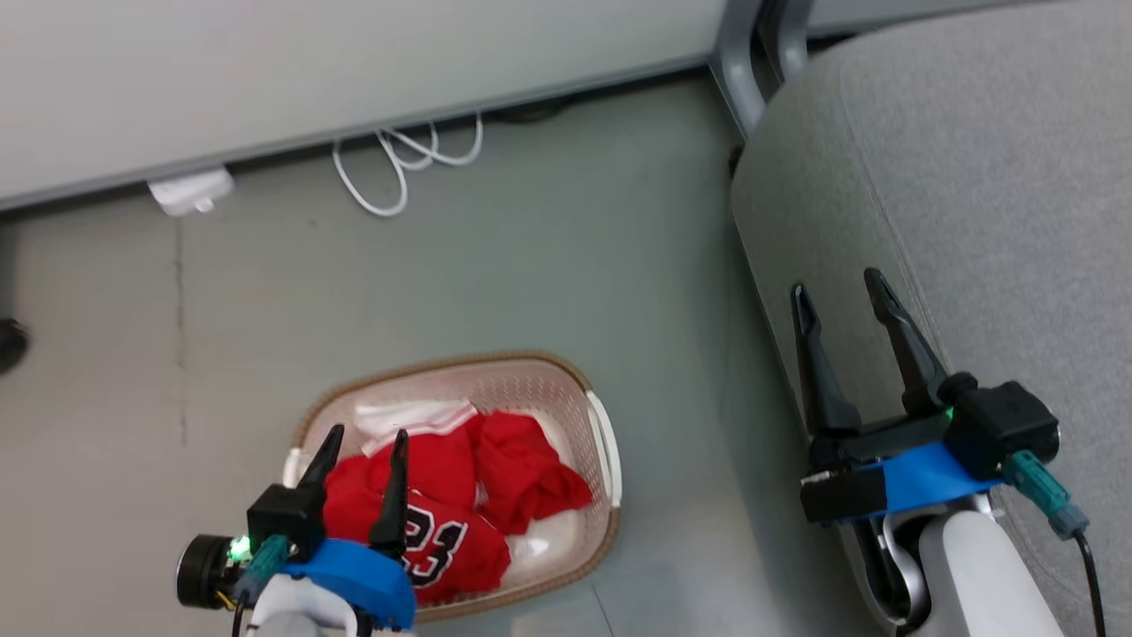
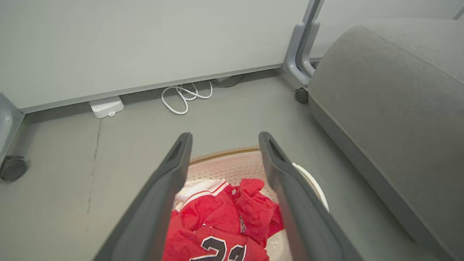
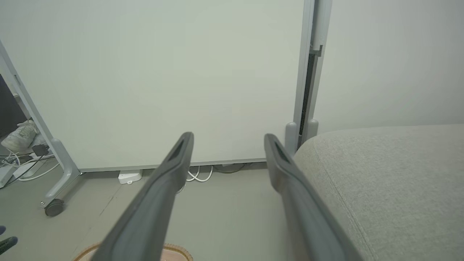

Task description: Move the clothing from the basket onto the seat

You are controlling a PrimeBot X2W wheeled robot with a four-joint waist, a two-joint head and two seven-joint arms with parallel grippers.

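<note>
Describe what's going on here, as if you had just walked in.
A two-armed robot is set to move red clothing from a basket on the floor onto a grey seat. Its left end effector hangs open over the jerseys in the basket, gripping nothing. Its right end effector is open and empty beside the seat's edge. The jerseys lie heaped in the basket, and none is on the part of the seat that shows.

Ahead of you, a looped white cable (image 1: 398, 168) lies on the grey floor (image 1: 531, 283) at the foot of the pale partition panel (image 1: 354, 62), a small white box (image 1: 190, 192) near it. Your right wrist view catches a white sneaker (image 3: 20, 135) past the panel's wheeled leg (image 3: 62, 168).
</note>
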